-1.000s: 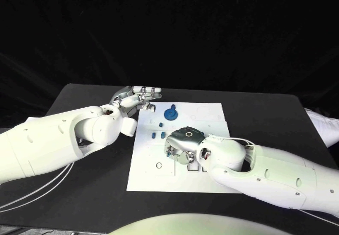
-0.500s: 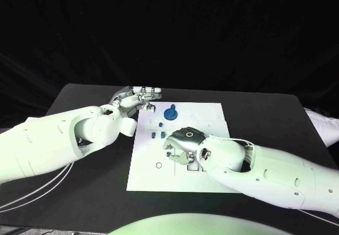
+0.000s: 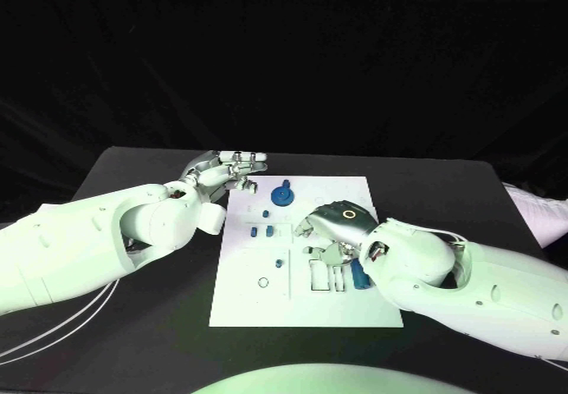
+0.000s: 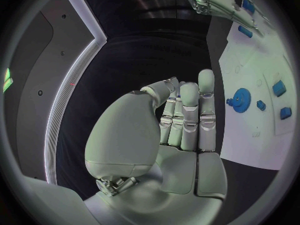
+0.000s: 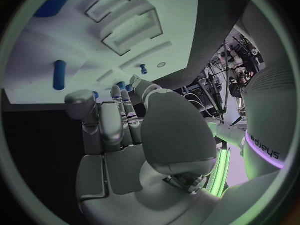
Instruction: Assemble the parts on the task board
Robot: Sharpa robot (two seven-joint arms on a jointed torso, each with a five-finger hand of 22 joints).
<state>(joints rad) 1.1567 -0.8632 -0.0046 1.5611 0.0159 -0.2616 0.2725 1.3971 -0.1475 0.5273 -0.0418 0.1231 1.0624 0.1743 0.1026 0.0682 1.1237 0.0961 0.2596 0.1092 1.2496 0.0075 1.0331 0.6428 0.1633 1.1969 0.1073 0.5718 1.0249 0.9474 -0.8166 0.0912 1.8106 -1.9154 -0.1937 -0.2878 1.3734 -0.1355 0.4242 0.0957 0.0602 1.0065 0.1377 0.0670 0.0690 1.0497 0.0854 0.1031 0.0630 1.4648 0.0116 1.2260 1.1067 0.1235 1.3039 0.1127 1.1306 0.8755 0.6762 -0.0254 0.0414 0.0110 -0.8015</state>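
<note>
One marking is partly legible: purple lettering on the white curved casing [image 5: 267, 140] in the right wrist view, upside down, apparently reading "sharpa". The task board [image 3: 310, 308] bears no legible text.

Black table [image 3: 142, 271], black backdrop behind it, pale cloth [image 3: 535, 215] at its edge

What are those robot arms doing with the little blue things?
The robot is meant to fit small blue parts onto the white board on the black table. Its right hand hovers over the middle of the board, and I cannot tell whether it holds anything. Its left hand waits at the board's far left corner, fingers pointing right, holding nothing. A blue gear sits near the far end, with smaller blue pieces below it.
</note>
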